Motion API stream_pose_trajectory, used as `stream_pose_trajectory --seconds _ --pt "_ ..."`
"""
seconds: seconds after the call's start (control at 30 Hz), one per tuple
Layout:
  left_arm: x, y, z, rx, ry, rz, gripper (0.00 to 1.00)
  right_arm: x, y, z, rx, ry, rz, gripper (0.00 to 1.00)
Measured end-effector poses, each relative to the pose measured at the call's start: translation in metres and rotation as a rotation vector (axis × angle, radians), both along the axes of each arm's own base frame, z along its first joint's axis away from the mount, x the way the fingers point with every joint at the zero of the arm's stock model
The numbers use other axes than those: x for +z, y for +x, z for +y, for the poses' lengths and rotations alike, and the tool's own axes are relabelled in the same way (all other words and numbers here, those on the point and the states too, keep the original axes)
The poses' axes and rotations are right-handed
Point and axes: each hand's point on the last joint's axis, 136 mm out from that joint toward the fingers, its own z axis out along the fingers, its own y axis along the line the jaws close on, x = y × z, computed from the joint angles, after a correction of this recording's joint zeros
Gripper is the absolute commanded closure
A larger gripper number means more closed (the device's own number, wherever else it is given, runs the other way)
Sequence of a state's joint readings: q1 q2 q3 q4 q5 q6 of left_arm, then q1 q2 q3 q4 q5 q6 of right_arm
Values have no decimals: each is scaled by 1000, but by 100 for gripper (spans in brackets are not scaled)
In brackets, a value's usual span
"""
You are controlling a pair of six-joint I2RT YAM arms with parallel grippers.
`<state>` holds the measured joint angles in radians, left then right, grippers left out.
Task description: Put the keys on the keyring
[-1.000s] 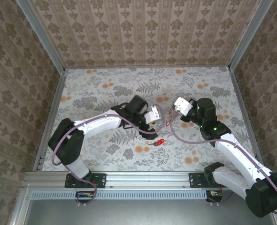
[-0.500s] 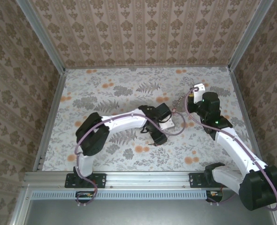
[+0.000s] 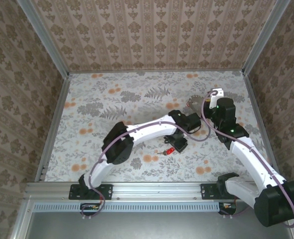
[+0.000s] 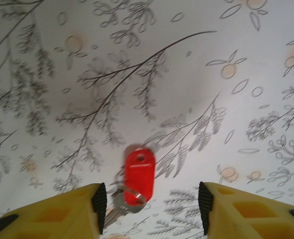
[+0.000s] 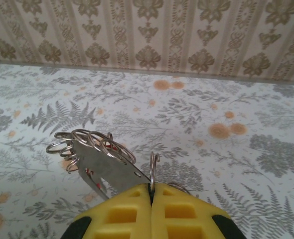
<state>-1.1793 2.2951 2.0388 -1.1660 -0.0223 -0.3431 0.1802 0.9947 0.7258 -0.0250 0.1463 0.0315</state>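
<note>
While the left claw (image 4: 152,201) hangs spread over the red key (image 4: 138,173), which lies flat on the desk (image 4: 226,124) nearer one finger than the other, we judge a lopsided close to be the main risk. One finger could reach the thin key first and shove it sideways, or catch just its small wire loop.

The right claw (image 5: 151,191) is pressed together on the keyring (image 5: 94,149), pinching it near one edge and holding it off the desk. We think so shallow a pinch could let it swivel when a key is pushed against it.

From the left wrist we make out the key's red head, its hole and its metal blade; from above it is a mere red speck. The top view adds that the keyring sits well apart from the key, toward the far right.
</note>
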Motion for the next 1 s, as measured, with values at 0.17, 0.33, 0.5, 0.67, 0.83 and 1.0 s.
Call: stream_pose_trajectory --seconds 0.17,0.33,0.5,0.67,0.83,1.0 --pt "-19 2 11 79 90 33 51 14 -7 -8 -36 -6 -41 100" --pt "-33 7 37 152 165 64 61 27 -17 -16 -66 -8 -88 100" --pt "-32 6 41 158 181 71 64 28 -23 -23 -89 -21 -87 100" --pt "-29 4 45 157 198 77 64 27 -24 -25 -88 -35 -84 100" --pt "-30 2 50 158 215 86 62 25 -25 -25 -85 -44 -75 100" --pt "-40 -7 59 175 242 124 61 25 -25 -25 -82 -50 -71 100"
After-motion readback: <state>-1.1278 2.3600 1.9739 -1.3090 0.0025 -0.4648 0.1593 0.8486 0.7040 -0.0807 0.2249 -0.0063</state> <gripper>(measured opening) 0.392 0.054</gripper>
